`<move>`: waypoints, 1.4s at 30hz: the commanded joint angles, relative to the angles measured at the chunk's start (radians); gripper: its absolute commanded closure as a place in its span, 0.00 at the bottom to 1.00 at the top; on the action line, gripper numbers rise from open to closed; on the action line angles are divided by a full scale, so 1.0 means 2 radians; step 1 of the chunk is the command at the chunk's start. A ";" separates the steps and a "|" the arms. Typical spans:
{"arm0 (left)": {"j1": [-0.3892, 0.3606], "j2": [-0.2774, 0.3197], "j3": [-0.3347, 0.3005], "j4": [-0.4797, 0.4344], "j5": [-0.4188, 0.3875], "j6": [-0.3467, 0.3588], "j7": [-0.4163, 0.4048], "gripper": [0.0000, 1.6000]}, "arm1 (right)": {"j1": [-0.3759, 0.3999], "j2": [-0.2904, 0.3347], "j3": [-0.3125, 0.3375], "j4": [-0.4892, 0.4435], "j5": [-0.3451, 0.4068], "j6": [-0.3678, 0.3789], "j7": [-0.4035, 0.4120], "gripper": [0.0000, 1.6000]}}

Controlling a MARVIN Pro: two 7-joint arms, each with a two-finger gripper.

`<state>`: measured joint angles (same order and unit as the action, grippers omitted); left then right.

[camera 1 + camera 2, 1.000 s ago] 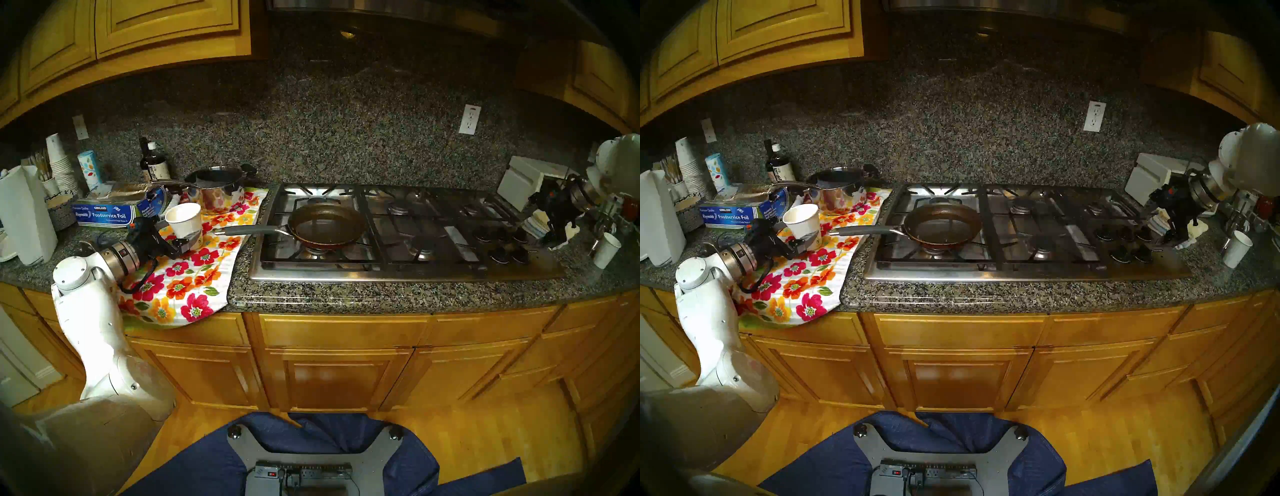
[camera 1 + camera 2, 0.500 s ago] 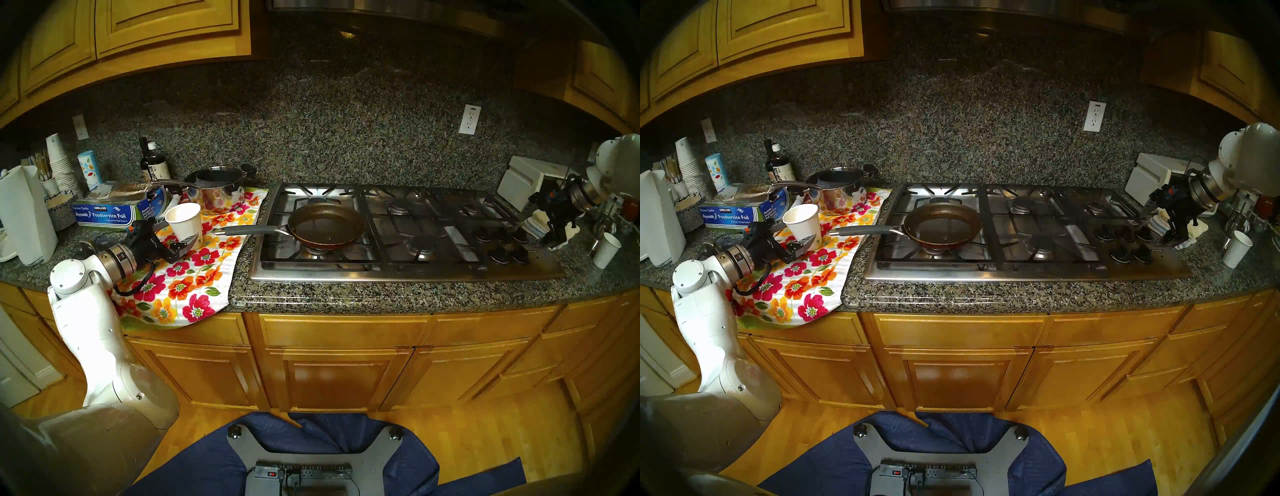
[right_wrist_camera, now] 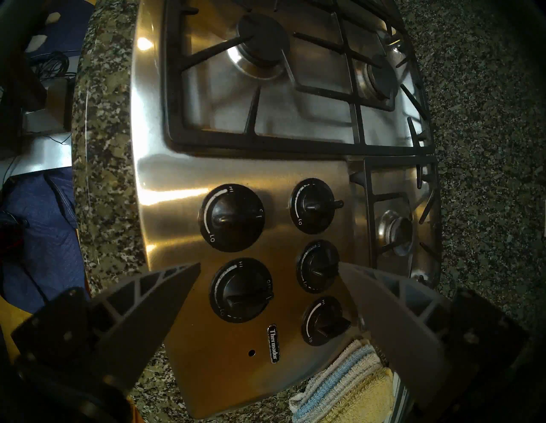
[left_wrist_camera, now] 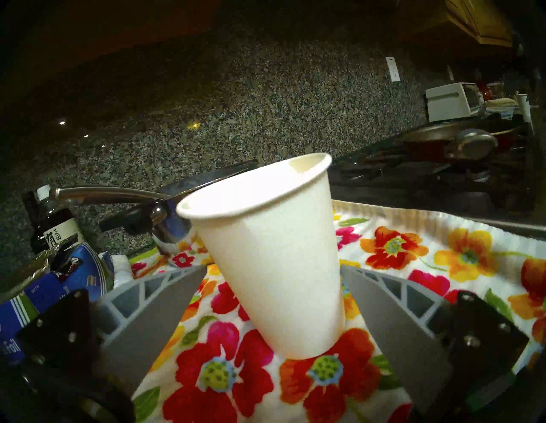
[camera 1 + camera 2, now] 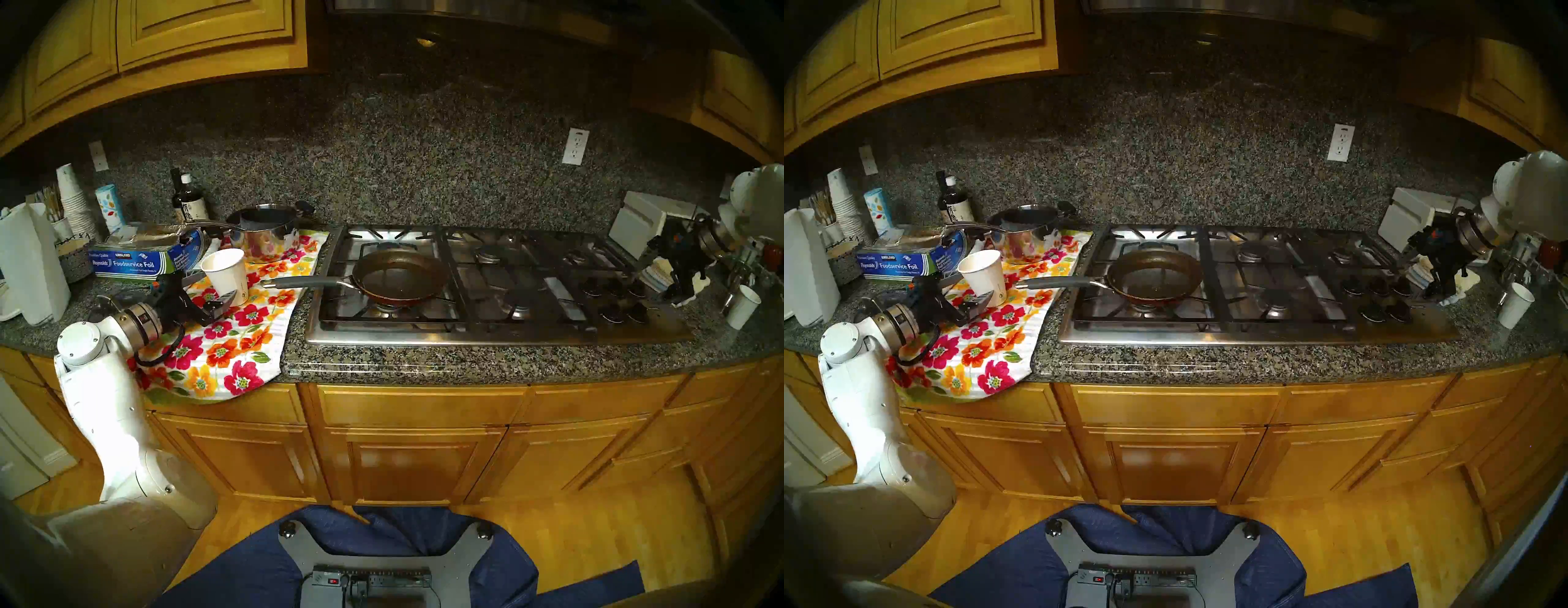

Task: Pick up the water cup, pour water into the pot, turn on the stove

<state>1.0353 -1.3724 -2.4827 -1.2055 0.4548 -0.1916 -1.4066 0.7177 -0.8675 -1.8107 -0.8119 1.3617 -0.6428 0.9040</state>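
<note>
The white paper water cup [image 5: 227,274] [image 5: 983,274] stands upright on a floral towel [image 5: 237,344], left of the stove. My left gripper [image 5: 211,289] [image 5: 970,288] [image 4: 273,268] is open. Its fingers [image 4: 165,298] flank the cup's [image 4: 266,230] lower half with a gap on each side. The frying pan [image 5: 401,278] [image 5: 1155,276], dark brown inside, sits on the front-left burner with its grey handle pointing at the cup. My right gripper [image 5: 679,293] [image 3: 269,265] is open and empty above the black knobs [image 3: 233,217] of the steel stove [image 5: 488,335].
A steel saucepan [image 5: 265,231], a foil box [image 5: 131,261], a dark bottle [image 5: 189,204], stacked cups [image 5: 74,204] and a blue tumbler [image 5: 109,208] crowd the counter behind the cup. Another white cup [image 5: 742,305] and a folded cloth [image 3: 345,381] lie right of the knobs.
My left arm has drawn back to the left and toward the counter's front, so the fingers now reach only the cup's base. The cup, pan and right arm have stayed put.
</note>
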 commanded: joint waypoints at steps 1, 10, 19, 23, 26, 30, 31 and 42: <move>-0.005 0.002 -0.005 -0.037 -0.015 0.017 -0.021 0.00 | 0.014 -0.003 0.000 0.010 0.000 -0.001 -0.001 0.00; 0.018 -0.018 -0.017 -0.087 -0.019 0.042 -0.038 0.00 | 0.014 -0.003 -0.001 0.010 -0.001 -0.001 -0.001 0.00; 0.031 -0.024 -0.020 -0.110 -0.014 0.045 -0.038 0.00 | 0.014 -0.003 -0.001 0.010 0.000 -0.001 -0.001 0.00; 0.035 -0.024 -0.020 -0.119 -0.016 0.044 -0.038 0.00 | 0.014 -0.003 -0.001 0.010 0.000 -0.001 -0.001 0.00; 0.038 -0.025 -0.022 -0.126 -0.018 0.046 -0.038 0.00 | 0.014 -0.003 -0.001 0.010 0.000 -0.001 -0.001 0.00; 0.040 -0.027 -0.022 -0.140 -0.023 0.046 -0.038 0.00 | 0.014 -0.003 -0.001 0.010 0.000 -0.001 -0.001 0.00; 0.040 -0.027 -0.022 -0.142 -0.023 0.048 -0.038 0.00 | 0.014 -0.003 -0.001 0.010 0.000 -0.001 -0.001 0.00; 0.044 -0.025 -0.017 -0.154 -0.028 0.084 -0.038 0.00 | 0.014 -0.003 -0.001 0.010 0.000 -0.001 -0.001 0.00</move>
<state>1.1384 -1.4316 -2.5236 -1.4778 0.4257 -0.0429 -1.4856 0.7177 -0.8676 -1.8112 -0.8119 1.3621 -0.6430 0.9040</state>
